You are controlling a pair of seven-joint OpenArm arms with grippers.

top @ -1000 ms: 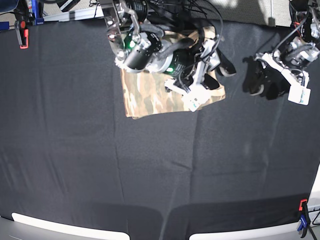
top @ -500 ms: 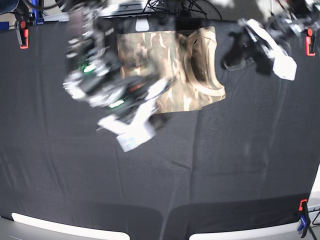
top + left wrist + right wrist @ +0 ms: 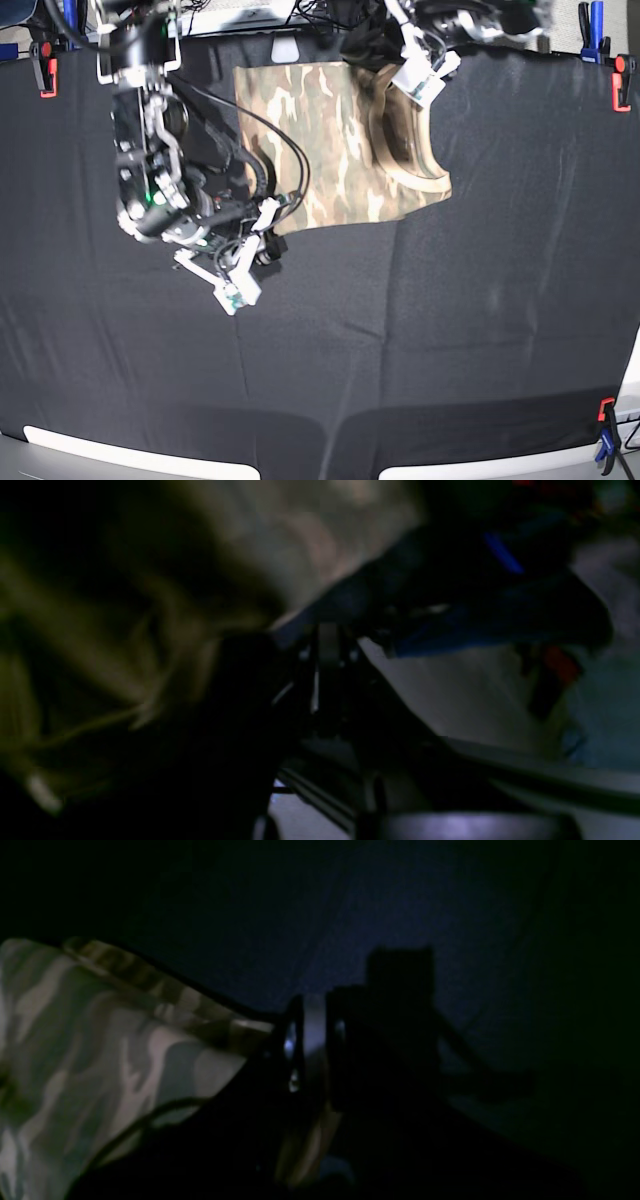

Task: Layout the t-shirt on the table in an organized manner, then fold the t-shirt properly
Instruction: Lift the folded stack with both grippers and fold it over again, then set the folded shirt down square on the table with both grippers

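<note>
The soft camouflage-print t-shirt (image 3: 335,145) lies folded at the far middle of the black cloth-covered bench (image 3: 450,330), with the right hand (image 3: 243,262) off its near left corner and the left hand (image 3: 425,62) above its far right corner, neither grip discernible.

The black cloth-covered surface (image 3: 470,330) carries the folded camouflage t-shirt (image 3: 330,140) near its far edge, clamps (image 3: 45,62) at its rim.
</note>
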